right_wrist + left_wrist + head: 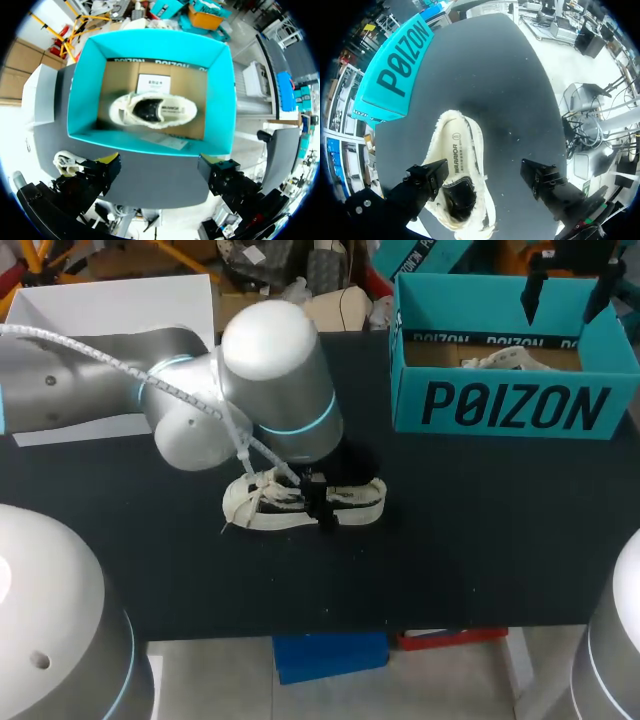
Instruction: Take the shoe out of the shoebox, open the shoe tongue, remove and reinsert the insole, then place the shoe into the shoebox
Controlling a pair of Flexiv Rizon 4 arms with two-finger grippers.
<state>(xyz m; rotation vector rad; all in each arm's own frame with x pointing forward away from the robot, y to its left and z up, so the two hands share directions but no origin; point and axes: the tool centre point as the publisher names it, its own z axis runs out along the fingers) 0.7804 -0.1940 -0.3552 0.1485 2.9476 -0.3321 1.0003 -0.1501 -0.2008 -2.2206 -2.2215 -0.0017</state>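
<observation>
Head view: left arm (180,405) is out over the table (480,540), its wrist right above the shoe (300,502). The shoe sits upright on its sole near mid-table, well apart from the shoebox (510,405).

Left wrist view: left gripper (484,172) is spread wide and holds nothing. One finger (427,179) sits over the shoe's side near the dark tongue (459,195); can't tell if it touches. The other hangs over bare table. Insole (456,152) looks seated inside, print showing toward the heel.

Right wrist view: right gripper (159,165) hovers above the open shoebox, also wide open and empty. A second shoe (152,110) lies inside on the cardboard floor.

Step, my read: the shoe is out and tongue/insole work is in hand; the insole is not yet removed. The next move is drawing the left gripper back from the shoe, empty. To grip the tongue or the insole edge it must close a lot, since the spread is far wider than either. The shoe is loose on the table and may slide or tip when pulled, and the right arm is too far off to pin it.
</observation>
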